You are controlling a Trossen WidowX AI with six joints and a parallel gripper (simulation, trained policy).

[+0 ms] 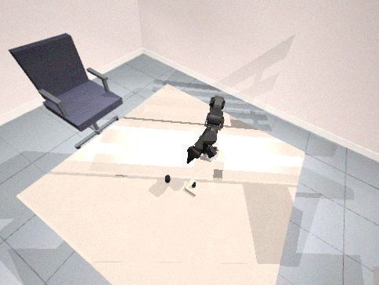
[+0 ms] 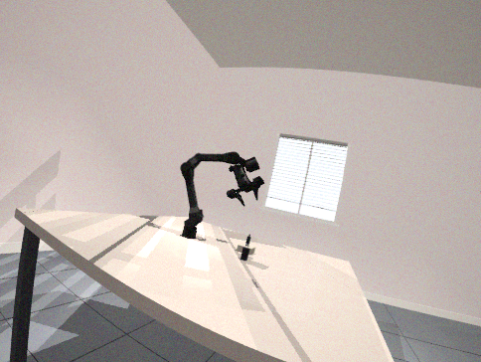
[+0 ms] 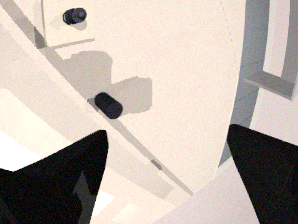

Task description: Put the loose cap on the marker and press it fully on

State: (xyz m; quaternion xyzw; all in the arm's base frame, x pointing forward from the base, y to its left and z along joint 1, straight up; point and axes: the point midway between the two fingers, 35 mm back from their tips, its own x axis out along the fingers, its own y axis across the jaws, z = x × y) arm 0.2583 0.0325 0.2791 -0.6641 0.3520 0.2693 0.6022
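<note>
- Pale, cream-coloured flat counter (image 1: 157, 231) (image 2: 164, 293) (image 3: 185, 60), banded with sunlight and shadow.
- Small black cylindrical cap (image 1: 167, 178) (image 2: 244, 254) (image 3: 108, 105) stands loose on the counter; top view puts it left of the holder, near but apart.
- Cream square holder block (image 1: 190, 189) (image 3: 56, 31) lies on the counter, right of the cap in the top view.
- Dark slim marker (image 1: 193, 184) (image 2: 248, 240) (image 3: 75, 16) upright in the block, uncapped.
- Black jointed robot arm (image 1: 214, 120) (image 2: 191, 186) rises from the counter's far part in the top view, bending over toward cap and block.
- Black two-fingered tool (image 2: 249, 201) (image 3: 169, 135) hangs above the counter, fingers pointing down, somewhat tilted. Released: fingers well apart, nothing between them, touching neither cap nor marker.
- Dark office chair with grey armrests (image 1: 84, 98) on the tiled floor, left of the counter in the top view.
- Bright window with white slatted blind (image 2: 307, 177) on the wall, right of the arm in the exterior view.
</note>
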